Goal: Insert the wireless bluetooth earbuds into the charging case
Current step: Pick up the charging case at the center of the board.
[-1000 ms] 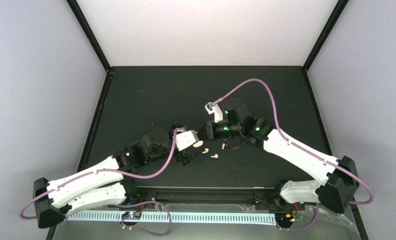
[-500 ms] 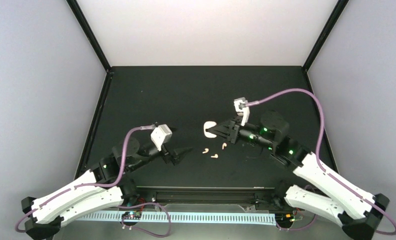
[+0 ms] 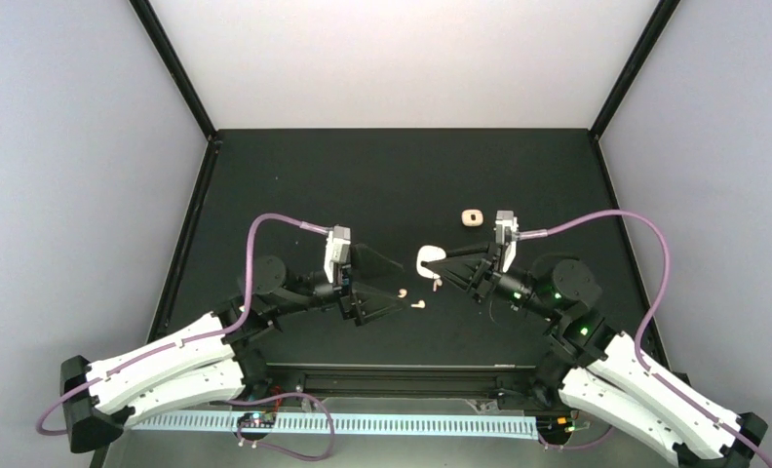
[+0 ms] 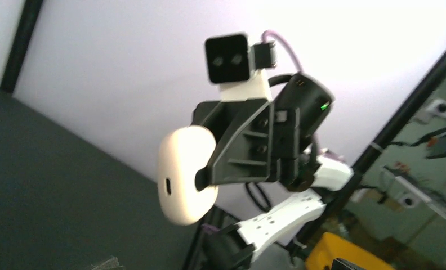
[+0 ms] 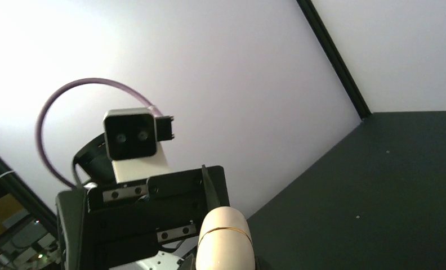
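Observation:
My right gripper (image 3: 435, 263) is shut on a rounded cream charging case (image 3: 427, 259) and holds it above the black table. The case is closed, with its seam showing in the right wrist view (image 5: 224, 242). It also shows in the left wrist view (image 4: 184, 177), pinched by the right gripper's fingers (image 4: 237, 152). My left gripper (image 3: 396, 286) is open and empty, its jaws spread wide and facing the case. Three tiny white earbuds lie on the table: one (image 3: 402, 291) between the left jaws, one (image 3: 418, 304) just right of them, one (image 3: 435, 284) under the held case. A fourth is not in view.
A second small cream case (image 3: 472, 215) lies on the table behind the right gripper. The table (image 3: 294, 185) is bounded by black frame posts and white walls. The left arm's wrist camera (image 5: 129, 135) faces the right wrist closely.
The right gripper has carried the case to the right and nearer, uncovering the second case. The left gripper has swung up and right and now stands wide open around an earbud.

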